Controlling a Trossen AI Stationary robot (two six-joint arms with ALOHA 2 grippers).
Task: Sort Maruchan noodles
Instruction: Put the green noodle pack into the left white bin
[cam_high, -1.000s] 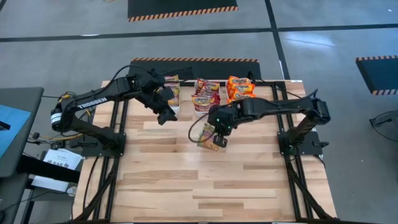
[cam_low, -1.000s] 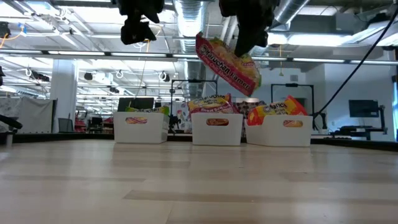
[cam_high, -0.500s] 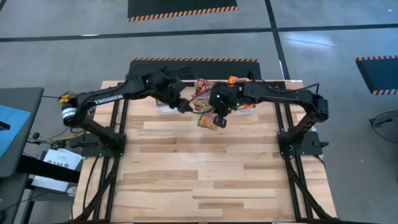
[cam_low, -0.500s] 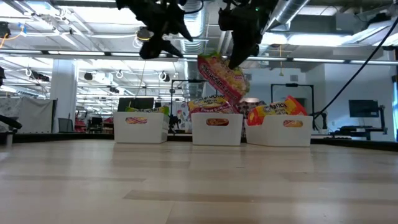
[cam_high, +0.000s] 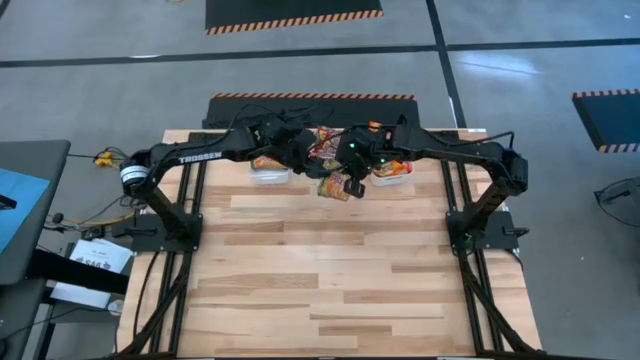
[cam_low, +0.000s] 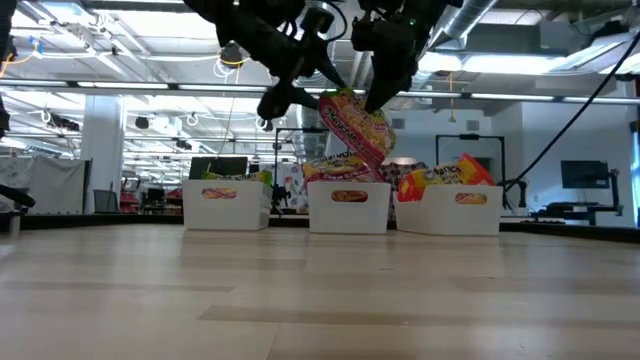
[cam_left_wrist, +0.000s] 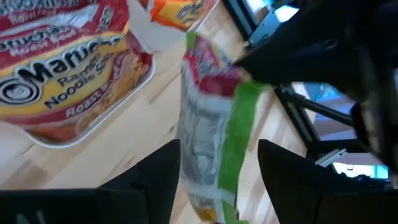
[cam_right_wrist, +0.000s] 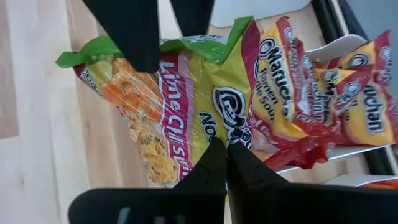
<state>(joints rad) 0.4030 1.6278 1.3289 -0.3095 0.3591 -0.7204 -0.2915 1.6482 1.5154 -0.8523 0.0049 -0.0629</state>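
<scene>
One Maruchan packet (cam_low: 356, 130), yellow front with green and maroon trim, hangs tilted in the air in front of the middle white bin (cam_low: 348, 208). My right gripper (cam_right_wrist: 225, 149) is shut on it from above. My left gripper (cam_left_wrist: 219, 147) is open, with its two fingers on either side of the packet's green-trimmed end (cam_left_wrist: 239, 124). In the high view the left gripper (cam_high: 305, 160) and the right gripper (cam_high: 350, 185) meet at the packet (cam_high: 333, 188). Maroon-trimmed packets (cam_right_wrist: 298, 93) fill the middle bin. My right gripper pinches the packet between its two fingers at one edge (cam_right_wrist: 217, 134), about midway along it, coming from above. The packet is lifted clear and hangs tilted below the fingers. My left gripper's fingers (cam_right_wrist: 127, 37) straddle the green end (cam_right_wrist: 93, 53); whether they touch it I cannot tell.
Three white bins stand in a row at the table's far edge: the left bin (cam_low: 225, 205), the middle bin, and the right bin (cam_low: 450, 210) holding orange packets (cam_low: 440, 172). Bare wooden tabletop (cam_high: 330, 270) spreads toward the near edge.
My right gripper has carried the packet toward the far edge, up to the middle bin, staying shut on it. My left gripper has swung to the right from the left bin toward the packet and now straddles its green end.
</scene>
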